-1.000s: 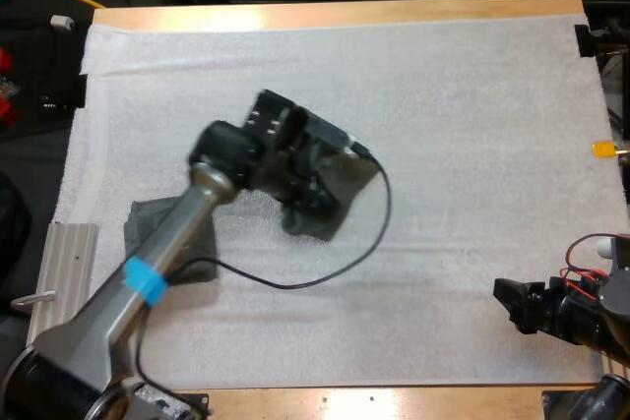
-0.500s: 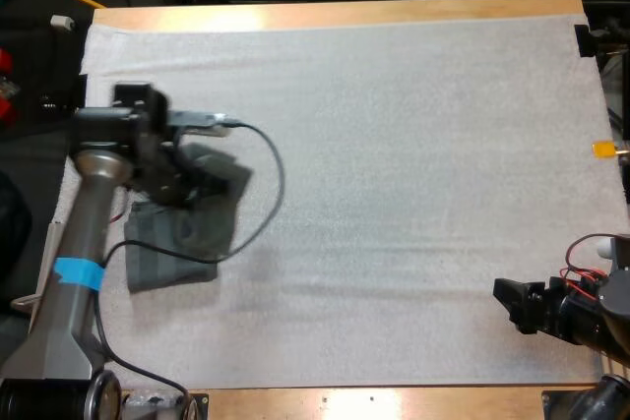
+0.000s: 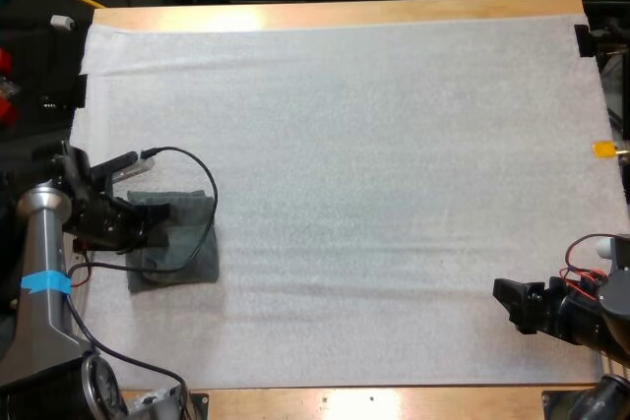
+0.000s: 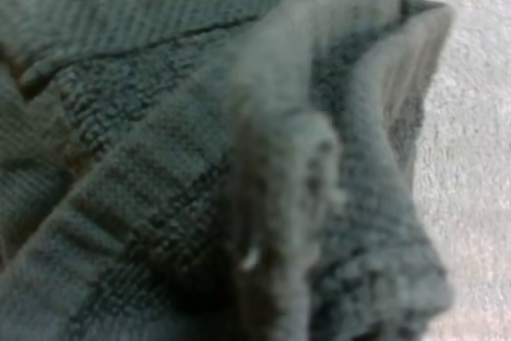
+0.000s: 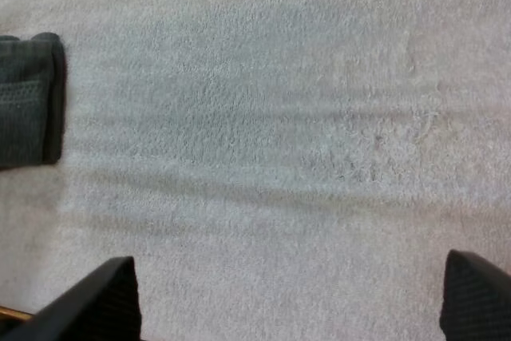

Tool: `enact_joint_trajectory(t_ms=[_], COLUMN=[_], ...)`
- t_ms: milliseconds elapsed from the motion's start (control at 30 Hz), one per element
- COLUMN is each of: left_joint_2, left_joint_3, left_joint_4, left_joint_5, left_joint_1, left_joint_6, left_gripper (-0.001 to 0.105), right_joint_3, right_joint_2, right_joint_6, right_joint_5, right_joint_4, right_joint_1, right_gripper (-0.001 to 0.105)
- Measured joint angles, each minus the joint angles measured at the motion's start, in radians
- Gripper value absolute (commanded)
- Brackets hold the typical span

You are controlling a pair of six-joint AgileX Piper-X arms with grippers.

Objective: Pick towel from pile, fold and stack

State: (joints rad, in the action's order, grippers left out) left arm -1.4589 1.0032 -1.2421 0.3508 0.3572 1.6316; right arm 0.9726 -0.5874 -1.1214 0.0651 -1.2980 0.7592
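The left claw (image 3: pixel 150 227) sits at the folded towel (image 3: pixel 182 248) on the mat's (image 3: pixel 394 145) left side.
Its grip is closed on cloth. The right claw (image 3: pixel 504 302) rests released, fingers (image 5: pixel 104 301) apart over bare mat, well apart from the towel.

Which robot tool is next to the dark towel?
The left tool, right at the dark towel. The right tool hovers far away over bare white mat.
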Motion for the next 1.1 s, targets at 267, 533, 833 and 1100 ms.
enact_joint_trajectory(t_ms=[267, 533, 833, 1100], left_joint_2=[0.0, 0.004, 0.126, 0.157], left_joint_3=[0.0, 0.079, 0.144, 0.122], left_joint_4=[0.014, -0.001, -0.045, -0.036], left_joint_5=[-0.075, -0.107, -0.199, -0.377], left_joint_1=[0.0, 0.0, -0.038, -0.153], left_joint_6=[0.001, 0.001, -0.002, -0.015], left_gripper=[0.06, 0.053, 0.052, 0.052], right_joint_3=[0.0, 0.0, -0.006, -0.006], right_joint_2=[0.0, 0.0, 0.0, -0.045], right_joint_6=[0.0, 0.0, 0.0, -0.007], right_joint_5=[0.0, -0.008, -0.185, -0.361], right_joint_4=[0.0, 0.029, 0.287, 0.405], right_joint_1=[0.0, 0.0, 0.0, 0.0], right_gripper=[0.074, 0.074, 0.074, 0.074])
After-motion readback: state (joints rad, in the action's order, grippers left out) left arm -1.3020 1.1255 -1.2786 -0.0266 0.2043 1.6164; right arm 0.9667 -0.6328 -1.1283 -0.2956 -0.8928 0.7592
